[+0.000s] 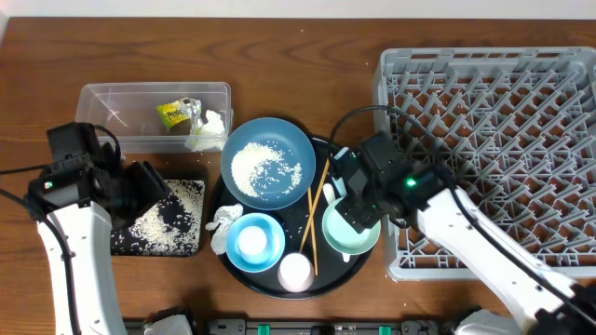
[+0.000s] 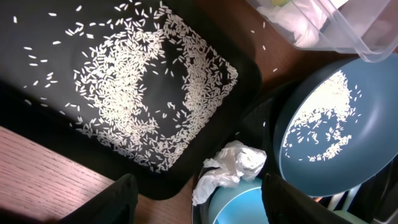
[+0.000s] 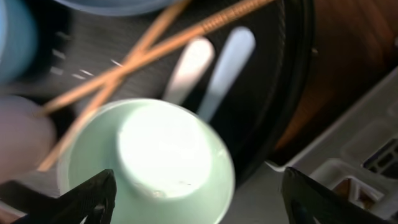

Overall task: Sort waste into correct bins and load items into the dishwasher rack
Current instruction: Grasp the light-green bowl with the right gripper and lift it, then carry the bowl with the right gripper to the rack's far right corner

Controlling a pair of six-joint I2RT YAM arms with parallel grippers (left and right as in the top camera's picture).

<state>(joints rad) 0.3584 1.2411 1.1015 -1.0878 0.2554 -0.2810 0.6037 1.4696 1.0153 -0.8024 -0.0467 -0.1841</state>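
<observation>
The sorting looks less than half done. Beyond the round black tray's (image 1: 328, 277) upper-left edge, the clear tub (image 1: 112, 100) holds the snack wrapper (image 1: 173, 113) and a tissue (image 1: 210, 126). To the tray's left, the shallow black bin (image 1: 179, 216) carries a scatter of rice (image 2: 143, 93).

More grains lie in the blue dish (image 1: 294, 141) on the tray, and another crumpled tissue (image 2: 233, 165) sits at its left rim.

The dishwasher rack (image 1: 494, 102), right of the tray, appears empty, so all loading remains: light-blue bowl (image 1: 273, 249), cup (image 1: 295, 272), chopsticks (image 1: 317, 209) and white flat utensils (image 3: 211, 62).

The right gripper (image 1: 358, 212) is spread wide over the pale-green bowl (image 3: 205, 177) at the tray's right edge, gripping nothing. The left gripper (image 2: 202, 199) hangs wide open and empty above the shallow black bin.
</observation>
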